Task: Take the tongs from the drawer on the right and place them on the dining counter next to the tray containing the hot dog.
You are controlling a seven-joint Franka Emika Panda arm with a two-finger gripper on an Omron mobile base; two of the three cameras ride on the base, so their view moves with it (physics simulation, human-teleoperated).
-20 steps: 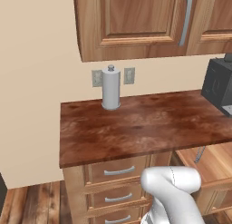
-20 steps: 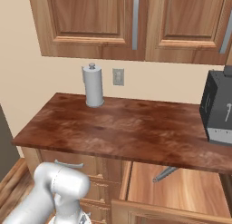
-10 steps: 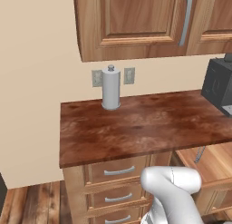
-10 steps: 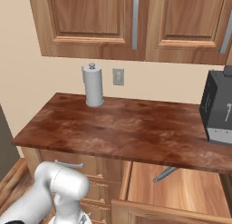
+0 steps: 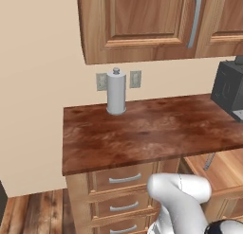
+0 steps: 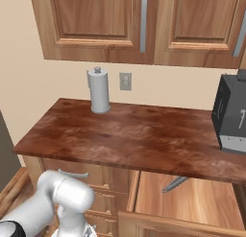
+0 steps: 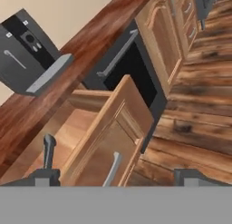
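The drawer (image 6: pixel 204 202) stands pulled out under the right end of the worktop, showing its pale wood inside. The slim grey tongs (image 6: pixel 175 184) lie in its back left part, partly under the worktop edge. From the left base view the same tongs (image 5: pixel 209 161) show in the drawer (image 5: pixel 228 169). In the hand view my gripper (image 7: pixel 118 177) is open and holds nothing. It hovers to the left of the drawer, with the tongs (image 7: pixel 47 150) just above its left fingertip (image 7: pixel 43 177). The dining counter and the tray with the hot dog are out of view.
A paper towel roll (image 5: pixel 116 92) stands at the back of the reddish-brown worktop (image 6: pixel 129 135). A black appliance (image 6: pixel 233 113) sits on its right end. Narrow drawers with silver handles (image 5: pixel 124 178) are left of the open drawer. A dark built-in appliance (image 7: pixel 129 64) lies beyond it.
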